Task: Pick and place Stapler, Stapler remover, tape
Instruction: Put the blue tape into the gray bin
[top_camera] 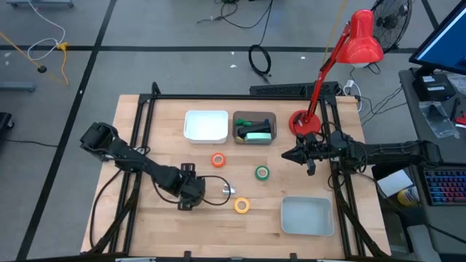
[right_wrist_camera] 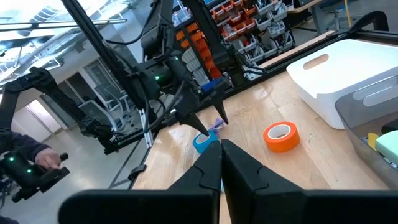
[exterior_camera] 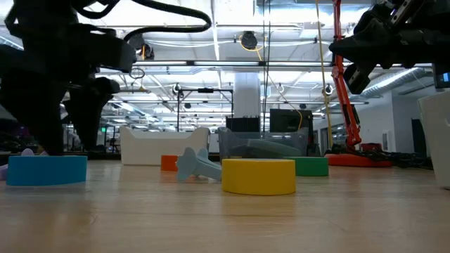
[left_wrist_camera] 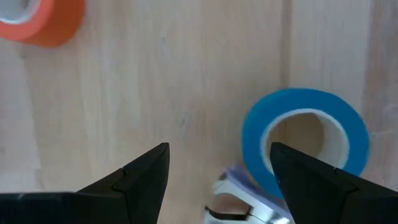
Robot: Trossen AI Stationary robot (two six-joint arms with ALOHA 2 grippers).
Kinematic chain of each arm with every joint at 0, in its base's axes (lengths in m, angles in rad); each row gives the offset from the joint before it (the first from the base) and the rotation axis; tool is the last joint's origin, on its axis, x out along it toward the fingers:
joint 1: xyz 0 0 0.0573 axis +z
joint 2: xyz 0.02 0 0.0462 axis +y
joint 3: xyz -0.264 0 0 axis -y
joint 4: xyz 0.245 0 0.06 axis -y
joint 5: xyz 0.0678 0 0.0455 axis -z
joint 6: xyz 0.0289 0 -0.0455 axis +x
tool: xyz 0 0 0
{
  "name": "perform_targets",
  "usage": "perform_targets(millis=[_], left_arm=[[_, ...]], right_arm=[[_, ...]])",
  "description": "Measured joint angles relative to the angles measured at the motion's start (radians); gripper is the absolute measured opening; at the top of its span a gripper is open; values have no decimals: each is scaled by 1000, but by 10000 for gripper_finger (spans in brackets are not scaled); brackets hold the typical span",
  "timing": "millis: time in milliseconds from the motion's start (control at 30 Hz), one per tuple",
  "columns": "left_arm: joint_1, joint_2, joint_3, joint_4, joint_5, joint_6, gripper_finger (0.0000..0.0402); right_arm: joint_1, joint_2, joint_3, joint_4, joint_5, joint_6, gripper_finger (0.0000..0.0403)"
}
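Black two-finger left gripper (top_camera: 191, 195) is spread wide open and holding nothing, hanging low over the wooden bench (top_camera: 145, 131) near its front-left part. In the left wrist view its fingers (left_wrist_camera: 144, 174) sit apart above bare wood, with the blue ring-shaped tape roll (left_wrist_camera: 305, 140) just beside one fingertip, not touching as far as I can see. A small pale lilac and silver staple remover (left_wrist_camera: 239, 202) pokes out right next to that blue roll. The left arm reaches in from the left edge, elbow bent, wrist pointing down.

The right gripper (top_camera: 296, 155) is clenched shut with nothing in it; in its own wrist view the two fingers (right_wrist_camera: 214, 168) meet at a point. That arm comes in level from the right edge and hangs well above the bench.

Rest of the tape: the orange ring-shaped roll (top_camera: 218, 159) is mid-bench, the green roll (top_camera: 262, 172) is right of centre, and the yellow roll (top_camera: 242, 206) is closer to the front edge. All lie flat and well apart.

Containers: the white rectangular plastic bin (top_camera: 206, 125) near the back edge looks empty, the clear bin (top_camera: 254, 127) beside it holds a green thing plus dark bits I can't make out, and the pale grey tray (top_camera: 308, 216) is at the front-right corner. A red desk lamp (top_camera: 342, 58) stands at the back-right corner.
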Motion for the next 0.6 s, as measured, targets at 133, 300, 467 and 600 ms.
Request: perform_targets(millis=[133,300,467,600], left_arm=[[6,0,0,21,3,35,282],[19,18,0,71,-1,77,282],[27,64,-1,69,7,95,282],[29,75,-1,71,8,85,282]], right_arm=[[0,0,0,0,6,0,4],[0,0,0,0,27,0,4],[0,0,0,0,24,0,4],[0,0,0,0,24,8,4]])
